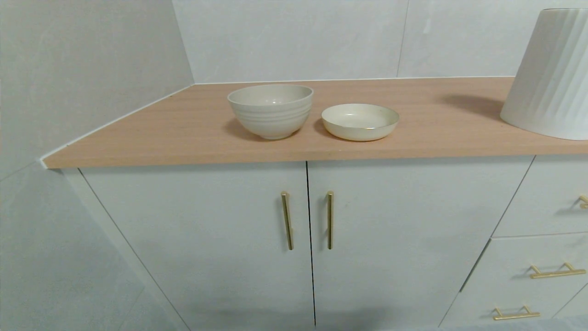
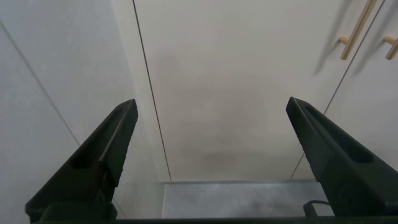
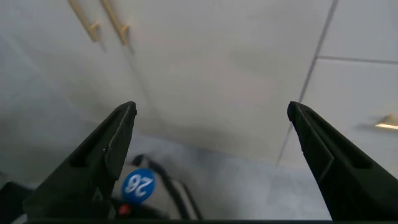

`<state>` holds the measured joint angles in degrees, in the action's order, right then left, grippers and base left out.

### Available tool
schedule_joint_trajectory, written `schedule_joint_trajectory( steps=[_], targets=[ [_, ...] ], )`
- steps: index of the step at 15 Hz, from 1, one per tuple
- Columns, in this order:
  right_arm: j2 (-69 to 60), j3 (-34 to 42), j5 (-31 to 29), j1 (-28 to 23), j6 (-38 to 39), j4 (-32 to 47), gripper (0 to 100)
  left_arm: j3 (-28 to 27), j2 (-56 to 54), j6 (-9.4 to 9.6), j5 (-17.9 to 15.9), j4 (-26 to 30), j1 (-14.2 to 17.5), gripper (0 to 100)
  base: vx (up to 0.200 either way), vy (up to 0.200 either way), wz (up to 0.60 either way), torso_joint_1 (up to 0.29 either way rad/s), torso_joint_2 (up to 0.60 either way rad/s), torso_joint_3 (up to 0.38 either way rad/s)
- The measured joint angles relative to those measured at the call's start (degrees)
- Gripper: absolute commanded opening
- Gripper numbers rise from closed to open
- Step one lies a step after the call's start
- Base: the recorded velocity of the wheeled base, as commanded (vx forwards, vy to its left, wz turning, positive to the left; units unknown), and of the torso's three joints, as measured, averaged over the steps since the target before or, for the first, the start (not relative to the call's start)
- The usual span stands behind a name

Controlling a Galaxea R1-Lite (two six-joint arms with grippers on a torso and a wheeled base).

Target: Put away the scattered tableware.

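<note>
A deep cream bowl with ribbed sides stands on the wooden countertop. Just to its right lies a shallow cream dish, a small gap apart from the bowl. My left gripper hangs low in front of the white cabinet door, open with nothing between its fingers. My right gripper is also low, facing the cabinet fronts, open and holding nothing.
Two white cabinet doors with gold bar handles close the space under the counter. Drawers with gold pulls sit at the right. A large white ribbed lampshade-like object stands on the counter's right end. Tiled walls bound the left and back.
</note>
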<state>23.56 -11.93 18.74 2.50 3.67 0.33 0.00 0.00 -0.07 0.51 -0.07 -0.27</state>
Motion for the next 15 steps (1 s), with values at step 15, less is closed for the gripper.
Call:
schedule_joint_trajectory(
  steps=[15],
  targets=[
    [38.95,-12.95,-1.22,20.82,1.34,-17.65,100,0.00,0.00,0.12,0.00,0.00,0.00,100,0.000,0.000,0.00,0.000,0.00,0.000]
  ],
)
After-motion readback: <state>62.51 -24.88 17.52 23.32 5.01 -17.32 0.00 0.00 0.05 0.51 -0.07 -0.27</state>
